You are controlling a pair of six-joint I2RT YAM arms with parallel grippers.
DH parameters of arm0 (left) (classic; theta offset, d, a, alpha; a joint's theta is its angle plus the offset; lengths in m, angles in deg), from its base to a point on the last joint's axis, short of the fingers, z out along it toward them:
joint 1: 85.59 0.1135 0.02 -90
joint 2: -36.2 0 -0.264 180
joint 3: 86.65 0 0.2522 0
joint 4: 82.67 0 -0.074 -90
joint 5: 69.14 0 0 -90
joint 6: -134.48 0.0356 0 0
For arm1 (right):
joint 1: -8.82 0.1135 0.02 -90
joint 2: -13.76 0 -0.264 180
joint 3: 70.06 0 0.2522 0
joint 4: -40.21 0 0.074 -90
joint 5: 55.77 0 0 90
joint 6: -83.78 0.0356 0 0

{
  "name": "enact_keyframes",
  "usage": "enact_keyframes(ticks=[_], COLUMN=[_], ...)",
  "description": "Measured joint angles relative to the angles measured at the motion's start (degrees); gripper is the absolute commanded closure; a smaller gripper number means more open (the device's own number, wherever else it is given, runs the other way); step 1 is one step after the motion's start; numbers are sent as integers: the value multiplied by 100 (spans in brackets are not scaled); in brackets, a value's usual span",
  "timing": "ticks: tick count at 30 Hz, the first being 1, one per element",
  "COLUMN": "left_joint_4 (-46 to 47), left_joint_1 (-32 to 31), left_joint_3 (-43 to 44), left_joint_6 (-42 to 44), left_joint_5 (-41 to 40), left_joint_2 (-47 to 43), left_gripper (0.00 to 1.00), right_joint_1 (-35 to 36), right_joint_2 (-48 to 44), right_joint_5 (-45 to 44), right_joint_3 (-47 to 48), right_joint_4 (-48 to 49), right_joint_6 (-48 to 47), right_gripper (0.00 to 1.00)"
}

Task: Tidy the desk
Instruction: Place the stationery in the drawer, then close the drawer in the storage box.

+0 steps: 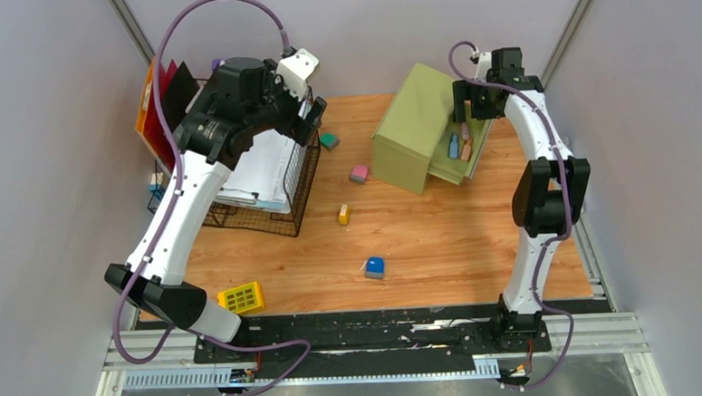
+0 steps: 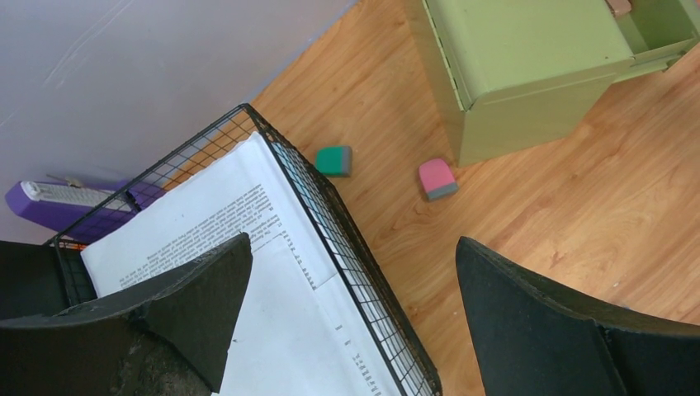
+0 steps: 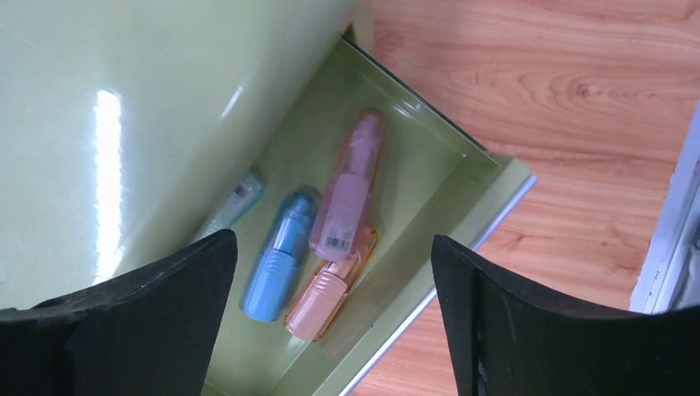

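1. Desk (image 1: 440,239) spans ahead of both arm bases; pink eraser (image 1: 358,173) and blue eraser (image 1: 375,267) lie loose on it.
2. Left gripper (image 2: 353,256): released, jaws wide, above wire basket (image 2: 347,239) of papers (image 2: 215,223).
3. Right gripper (image 3: 332,247): released, empty, over open cabinet drawer (image 3: 413,190) holding pink highlighter (image 3: 351,194).

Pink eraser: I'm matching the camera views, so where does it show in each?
Top external: pink eraser on the desk, just left of the cabinet.
Left wrist: eraser near centre, by the cabinet's lower-left corner.
Right wrist: not in it.
Shared landmark: the cabinet, in all three.
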Motion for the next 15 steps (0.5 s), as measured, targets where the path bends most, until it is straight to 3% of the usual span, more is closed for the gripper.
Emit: enact_keyframes(ticks=[9, 15], left_joint_4=[39, 68], left_joint_1=[0, 0], left_joint_3=[-70, -186], left_joint_6=[-20, -57], left_joint_5=[15, 17], left_joint_2=[0, 0], left_gripper=[0, 0], right_joint_1=[-142, -743], right_joint_2=[-1193, -1980], right_joint_5=[-208, -81], right_joint_3=[-1622, -2573], right_joint_4=[621, 1093], right_joint_6=[44, 201], right_gripper=[3, 8])
